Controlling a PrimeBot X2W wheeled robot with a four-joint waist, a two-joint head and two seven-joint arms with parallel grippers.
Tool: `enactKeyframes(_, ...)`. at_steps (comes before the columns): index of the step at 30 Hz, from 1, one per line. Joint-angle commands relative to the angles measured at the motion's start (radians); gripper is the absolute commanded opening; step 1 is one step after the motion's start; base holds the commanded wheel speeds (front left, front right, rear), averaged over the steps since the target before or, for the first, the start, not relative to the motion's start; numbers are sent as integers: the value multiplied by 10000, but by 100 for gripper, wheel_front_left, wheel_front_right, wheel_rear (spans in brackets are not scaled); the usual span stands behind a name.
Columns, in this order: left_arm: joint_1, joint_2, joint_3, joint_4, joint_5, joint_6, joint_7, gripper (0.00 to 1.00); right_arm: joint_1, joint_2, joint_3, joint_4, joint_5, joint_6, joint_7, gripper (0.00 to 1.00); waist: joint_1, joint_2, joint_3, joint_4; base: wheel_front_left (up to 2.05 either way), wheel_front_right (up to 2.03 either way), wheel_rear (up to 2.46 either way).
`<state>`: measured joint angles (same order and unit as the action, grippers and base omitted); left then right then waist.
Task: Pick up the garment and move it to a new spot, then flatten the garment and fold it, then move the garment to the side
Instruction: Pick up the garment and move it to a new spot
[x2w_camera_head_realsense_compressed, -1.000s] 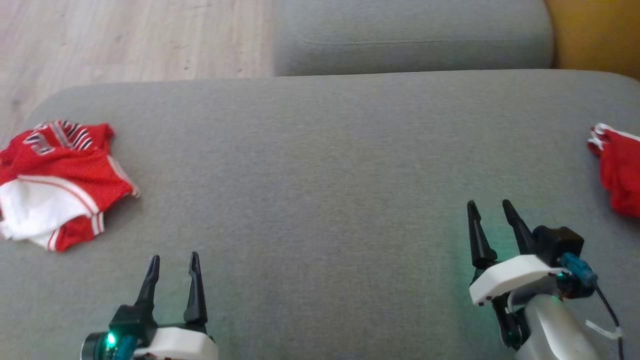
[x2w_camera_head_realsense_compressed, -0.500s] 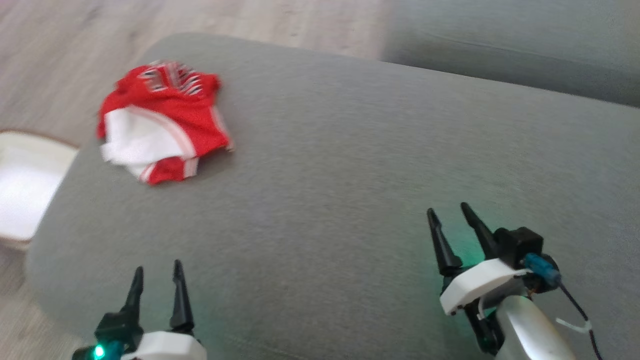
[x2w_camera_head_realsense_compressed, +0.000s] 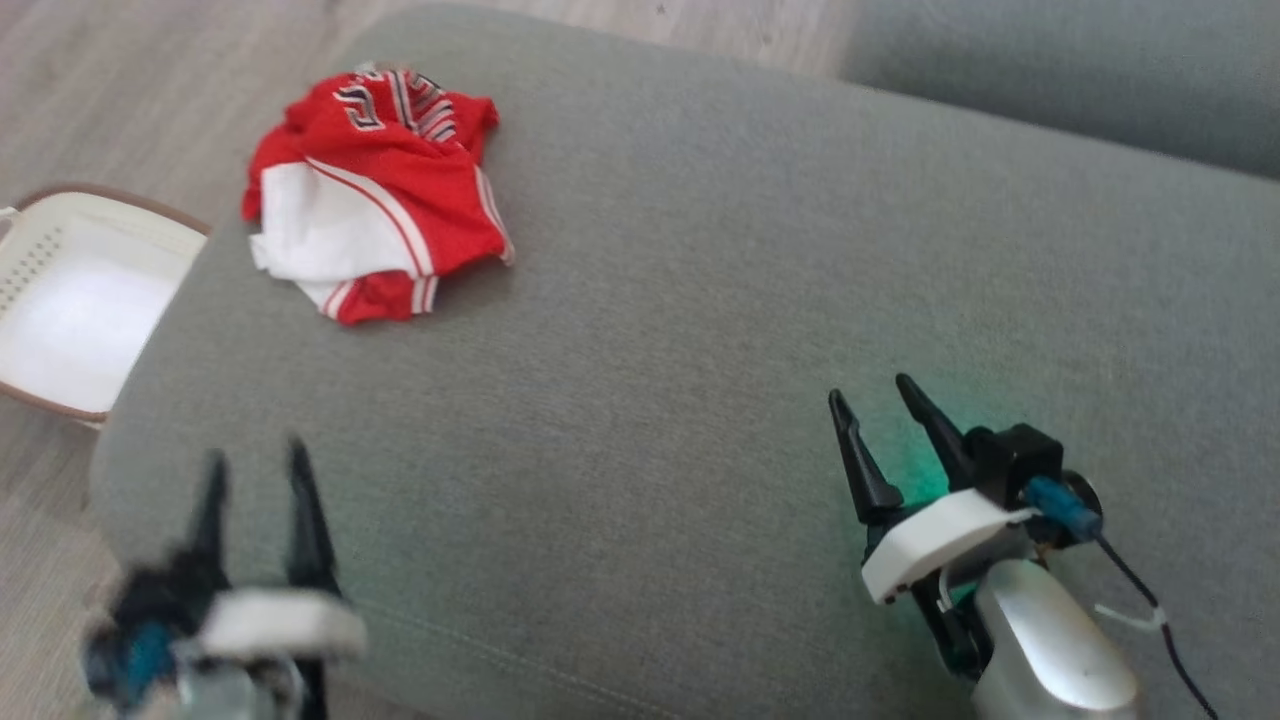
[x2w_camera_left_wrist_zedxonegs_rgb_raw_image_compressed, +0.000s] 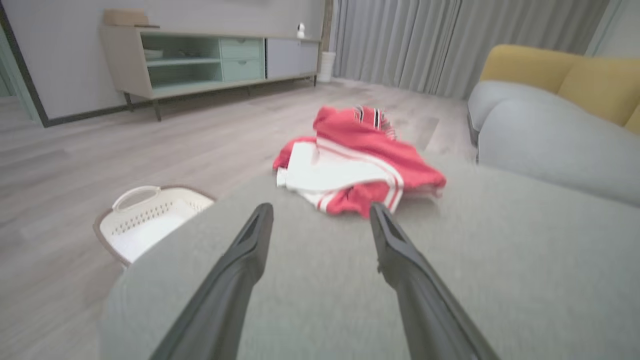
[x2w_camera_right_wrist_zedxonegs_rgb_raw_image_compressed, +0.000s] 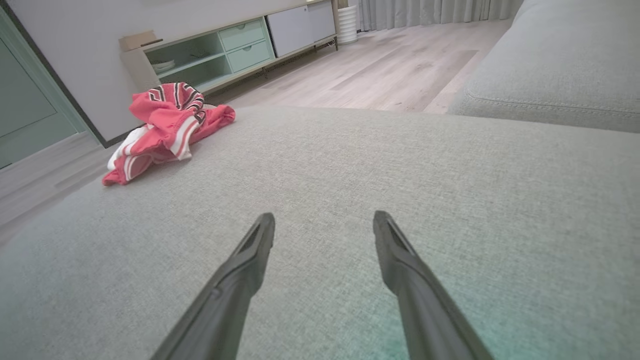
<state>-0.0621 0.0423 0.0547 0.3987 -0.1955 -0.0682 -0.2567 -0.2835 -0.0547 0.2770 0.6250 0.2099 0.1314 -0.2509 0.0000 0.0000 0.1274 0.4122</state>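
Hovering by the near left corner of the grey cushion (x2w_camera_head_realsense_compressed: 700, 300), the left gripper (x2w_camera_head_realsense_compressed: 253, 455) has its two fingers spread wide, with nothing between them. The right gripper (x2w_camera_head_realsense_compressed: 868, 395) is equally wide apart and empty, over the cushion's right half. The garment (x2w_camera_head_realsense_compressed: 375, 190), a red and white jersey, lies bunched near the cushion's far left edge, ahead of the left gripper and well apart from both. As a crumpled heap it offers no clear long axis. The left arm is plainly nearer, so the pick-up reach likely falls to it.

The head view smears the left gripper, while the left wrist view shows its fingers crisp and the garment straight ahead between them. That view also shows the white laundry basket (x2w_camera_left_wrist_zedxonegs_rgb_raw_image_compressed: 135, 192) on the floor beside the cushion. From the right wrist, the garment sits far off, up and to the left.
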Motion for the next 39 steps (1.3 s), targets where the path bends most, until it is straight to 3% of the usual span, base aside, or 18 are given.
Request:
enactKeyframes(1,-819,115,524,-478,-7,-61,-51,100,-426,45,143,-320,-104,-7,-109,100,0,0,290,-231,0,0,0)
enactKeyframes(8,-3555,1405,1161,-155,93,-494,-51,100,-1014,45,47,-707,-598,-7,-109,100,0,0,1613,-1069,0,0,0)
enactKeyframes(12,-4946,2250,830,1046,-250,-600,-48,100,-1274,45,159,-996,-674,-7,-109,100,0,0,2139,-1519,0,0,0)
enactKeyframes(20,-6566,3290,-154,3602,-1618,-622,521,100,-1648,45,317,-1539,-866,-7,-109,100,0,0,2999,-2283,0,0,0)
enactKeyframes(29,-7427,3731,-670,6364,-2871,-624,1873,100,-1889,45,277,-1787,-868,-7,-109,100,0,0,3620,-2910,0,0,0)
enactKeyframes(33,-7660,3776,-819,6986,-3157,-624,2218,100,-1894,45,174,-1790,-823,-7,-109,100,0,0,3655,-3021,0,0,0)
enactKeyframes(34,-7704,3784,-891,7078,-3190,-624,2263,78,-1888,45,156,-1779,-822,-7,-109,100,0,0,3642,-3036,0,0,0)
enactKeyframes(35,-7733,3786,-966,7136,-3228,-624,2267,0,-1876,45,122,-1756,-811,-7,-109,100,0,0,3606,-3042,0,0,0)
enactKeyframes(39,-7912,3982,-1302,6968,-3224,-624,1636,0,-1799,45,-3,-1689,-666,-7,-109,100,0,0,3289,-3049,0,0,0)
